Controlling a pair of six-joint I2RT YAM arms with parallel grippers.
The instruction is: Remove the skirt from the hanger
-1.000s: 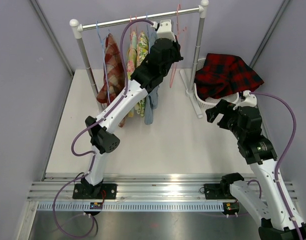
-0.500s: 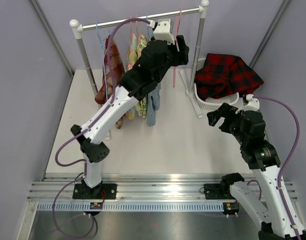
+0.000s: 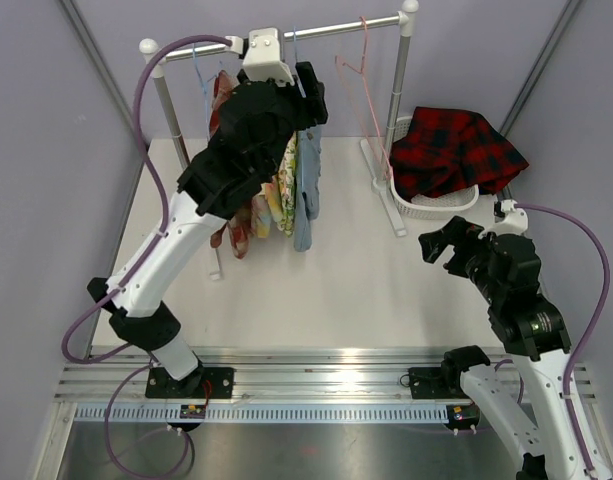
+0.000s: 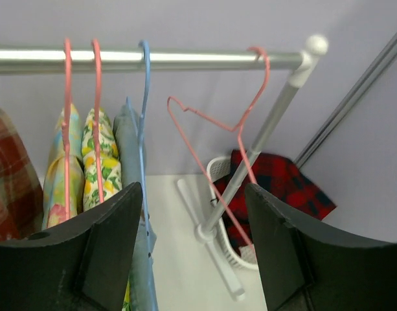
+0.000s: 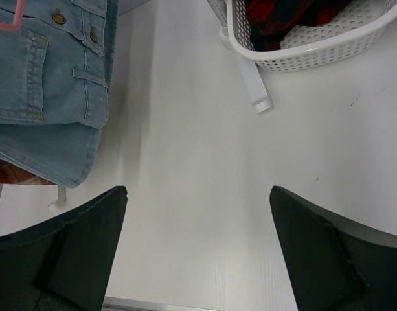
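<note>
A red and black plaid skirt [image 3: 456, 150] lies heaped in the white basket [image 3: 431, 208] at the right, also seen in the left wrist view [image 4: 282, 188]. A bare pink hanger [image 3: 361, 85] dangles tilted from the right end of the rail [image 3: 336, 30], and nothing holds it [image 4: 211, 120]. My left gripper [image 3: 304, 90] is up at the rail, open, left of that hanger, with nothing between its fingers [image 4: 193, 191]. My right gripper [image 3: 441, 243] hovers well above the table, open and empty [image 5: 198, 194], in front of the basket.
On the rail hang a denim garment [image 4: 127, 139] on a blue hanger, two floral garments [image 4: 98, 165] on pink hangers and a brownish plaid one [image 3: 226, 110]. The rack's white foot [image 5: 253, 84] lies beside the basket [image 5: 315, 55].
My left gripper opened and let go of the pink hanger, then swung left along the rail to the hanging clothes. The hanger stays on the rail, tilted. The right arm shifted slightly.
</note>
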